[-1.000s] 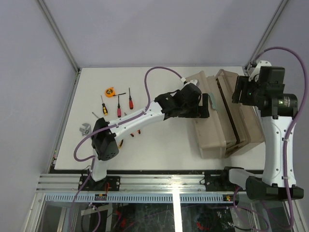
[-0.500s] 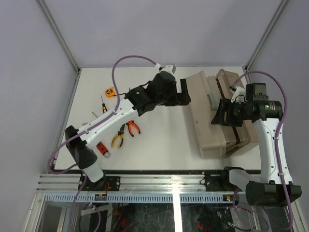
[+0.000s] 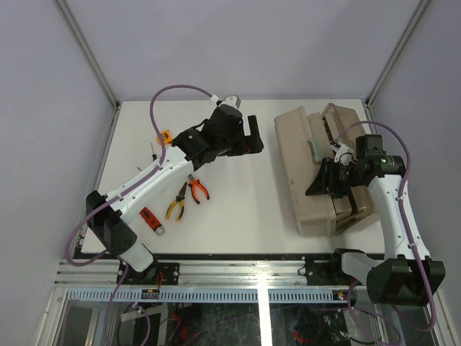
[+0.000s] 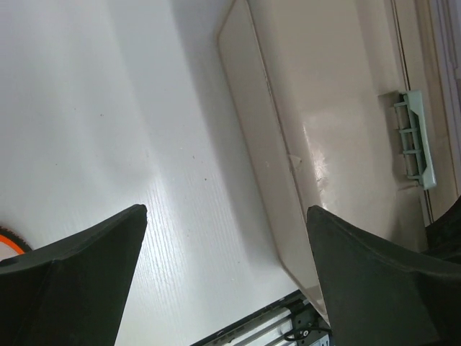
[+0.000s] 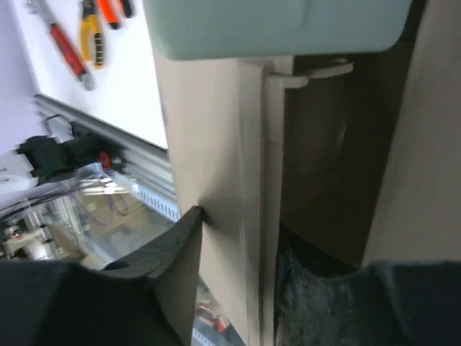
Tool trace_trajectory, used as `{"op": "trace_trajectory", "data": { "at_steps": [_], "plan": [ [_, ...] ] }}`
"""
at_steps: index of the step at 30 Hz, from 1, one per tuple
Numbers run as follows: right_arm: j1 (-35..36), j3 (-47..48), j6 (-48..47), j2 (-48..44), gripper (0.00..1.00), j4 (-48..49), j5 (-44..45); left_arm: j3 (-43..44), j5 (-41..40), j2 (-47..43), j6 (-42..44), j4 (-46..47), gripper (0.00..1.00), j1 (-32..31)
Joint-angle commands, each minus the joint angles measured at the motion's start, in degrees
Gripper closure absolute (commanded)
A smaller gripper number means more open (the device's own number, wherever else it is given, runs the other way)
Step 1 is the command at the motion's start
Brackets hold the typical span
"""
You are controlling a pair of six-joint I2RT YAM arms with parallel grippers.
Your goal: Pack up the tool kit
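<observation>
Over on the right side of the table (image 3: 238,216) lies the beige toolbox (image 3: 299,187), its long side running from near to far and its green latch (image 3: 317,149) facing left. The right gripper (image 3: 322,182) sits at the box just near the latch. In the right wrist view its jaws straddle an upright beige edge of the box; I cannot tell whether they press on it. The left gripper (image 3: 253,133) hangs over bare table left of the box, jaws wide apart and empty. Loose on the left half of the table are the orange tape measure (image 3: 165,135), two pairs of pliers (image 3: 199,190) side by side, and a red-handled tool (image 3: 151,220) near the front edge.
</observation>
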Motion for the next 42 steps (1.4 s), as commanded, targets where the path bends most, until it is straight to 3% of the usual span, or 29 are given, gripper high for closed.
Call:
{"op": "trace_trajectory", "data": {
  "at_steps": [1, 3, 4, 5, 16, 23, 32, 42],
  "plan": [
    [-0.12, -0.49, 1.74, 0.51, 0.7, 3.18, -4.46, -1.34, -0.17, -2.85, 1.06, 2.54, 0.08, 1.04],
    [-0.11, 0.75, 1.78, 0.72, 0.91, 2.78, -3.01, -1.79, 0.05, -3.22, 1.07, 2.56, 0.08, 1.35],
    [-0.11, 1.58, 2.07, 0.62, 0.99, 2.51, -2.12, -2.07, 0.25, -3.42, 1.07, 2.56, 0.08, 1.54],
    [-0.11, 2.4, 2.23, 0.33, 1.0, 2.41, -1.23, -2.27, 0.36, -3.56, 1.07, 2.56, 0.08, 1.73],
    [2.55, 9.3, 8.34, -1.95, 1.0, 2.94, 4.48, -3.47, 0.2, -5.57, 2.09, 2.74, 0.08, 4.03],
    [15.9, 9.14, 15.72, -0.96, 1.0, 8.05, 13.46, -5.81, -0.26, -7.6, 2.21, 2.74, 0.08, 4.87],
    [32.82, 15.01, 20.25, 7.83, 1.0, 10.7, 26.63, -9.83, -0.84, -12.08, 2.9, 2.65, 0.08, 6.43],
    [40.21, 16.63, 23.77, 16.34, 1.0, 18.76, 36.09, -12.88, -2.09, -17.24, 4.13, 1.58, 0.08, 9.36]
  ]
}}
